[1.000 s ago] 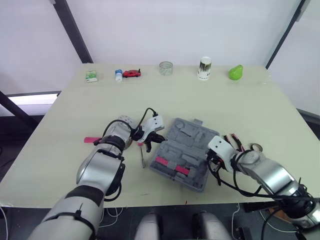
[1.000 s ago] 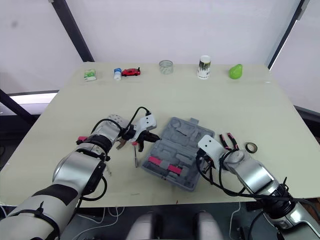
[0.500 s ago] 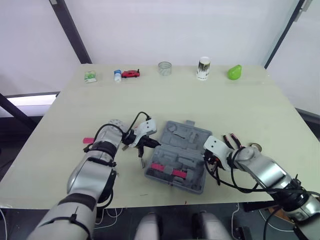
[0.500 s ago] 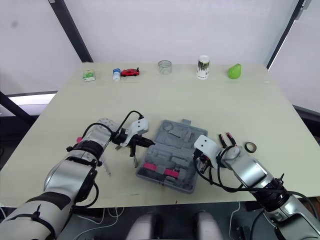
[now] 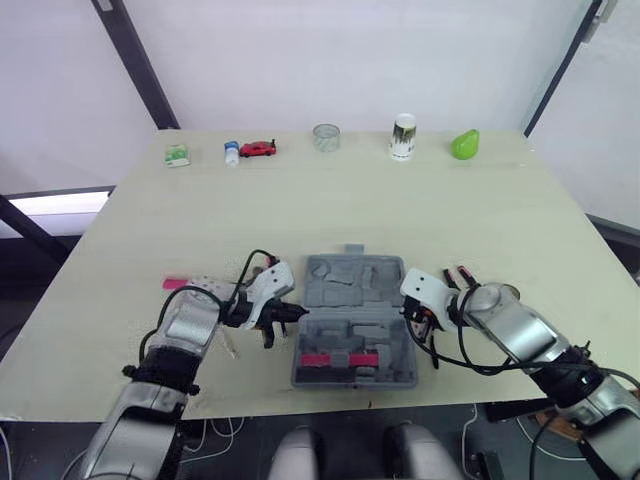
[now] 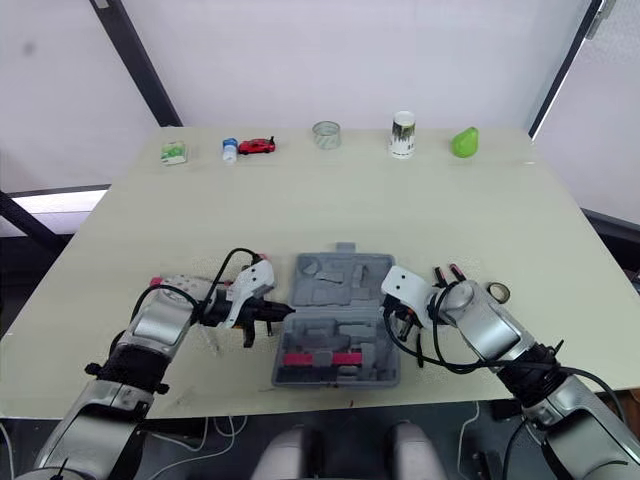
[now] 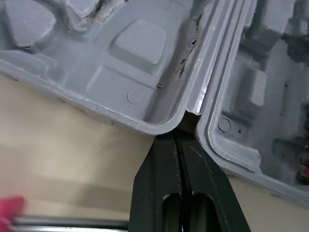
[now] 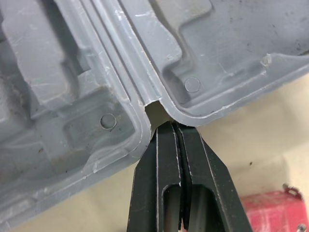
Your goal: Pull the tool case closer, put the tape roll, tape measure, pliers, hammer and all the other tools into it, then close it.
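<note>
Pale tabletop (image 5: 420,215) under white walls: open grey tool case (image 5: 352,300) with a gripper at each end.

Lies flat near the front edge, with red pieces in the half toward 6 o'clock. At its 9 o'clock, left gripper (image 7: 179,129), fingers pressed together on nothing, tips in the hinge notch between the two halves. At 3 o'clock, right gripper (image 8: 176,126), likewise closed and empty, tips at the opposite notch. Toward 2 o'clock, just beside that arm, red-handled pliers (image 5: 461,274), then tape roll (image 5: 510,291). Along the far edge at 12 o'clock: green box (image 5: 177,155), small bottle (image 5: 231,152), red toy car (image 5: 258,149), clear cup (image 5: 326,137), can (image 5: 402,137), green pear (image 5: 465,144).
</note>
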